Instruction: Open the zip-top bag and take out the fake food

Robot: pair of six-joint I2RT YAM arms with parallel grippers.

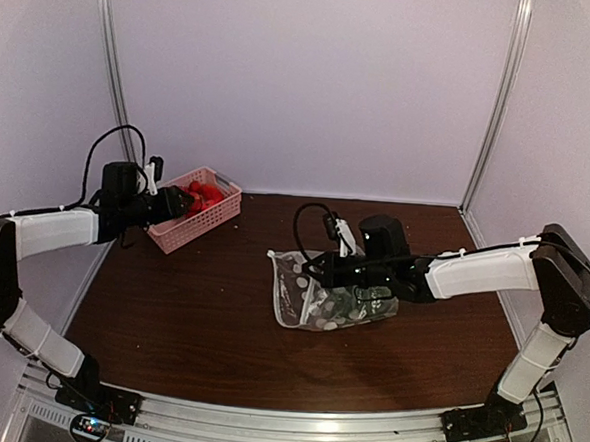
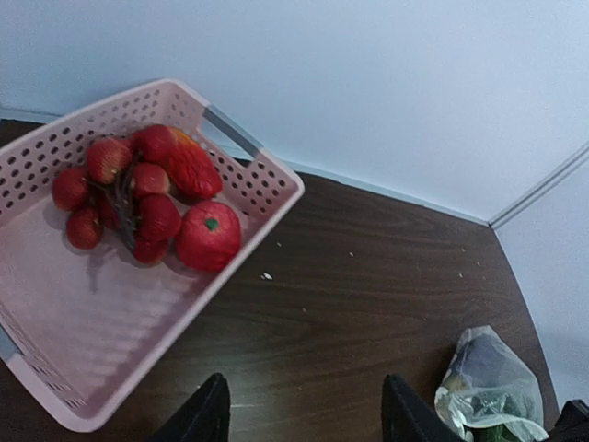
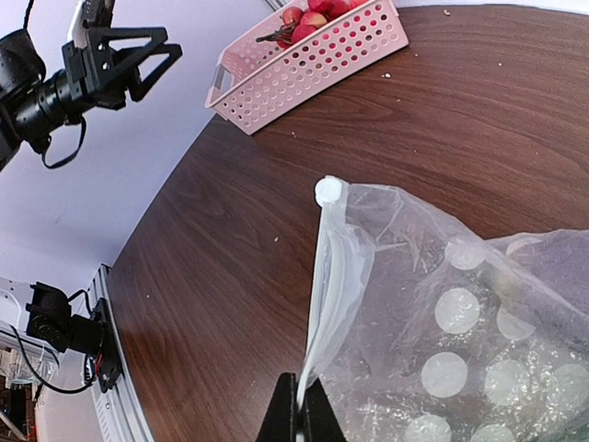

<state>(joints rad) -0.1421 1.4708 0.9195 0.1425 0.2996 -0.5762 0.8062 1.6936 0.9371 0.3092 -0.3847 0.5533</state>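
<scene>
The zip-top bag (image 1: 315, 304), clear with white dots, lies mid-table, and dark and green fake food (image 1: 365, 300) shows inside it. My right gripper (image 3: 299, 410) is shut on the bag's white zip strip (image 3: 320, 304), below its white slider (image 3: 328, 191). In the top view the right gripper (image 1: 319, 269) sits at the bag's left end. My left gripper (image 2: 308, 410) is open and empty above the table, beside the pink basket (image 2: 83, 341). Red fake food (image 2: 147, 198), a grape-like bunch and two larger pieces, lies in that basket. The bag's end shows in the left wrist view (image 2: 488, 382).
The pink basket (image 1: 189, 227) stands at the back left near the wall. The left gripper (image 1: 176, 204) hovers at its left side and shows in the right wrist view (image 3: 129, 60). Walls close off the back and sides. Metal rails run along the table's near edge (image 1: 293, 421).
</scene>
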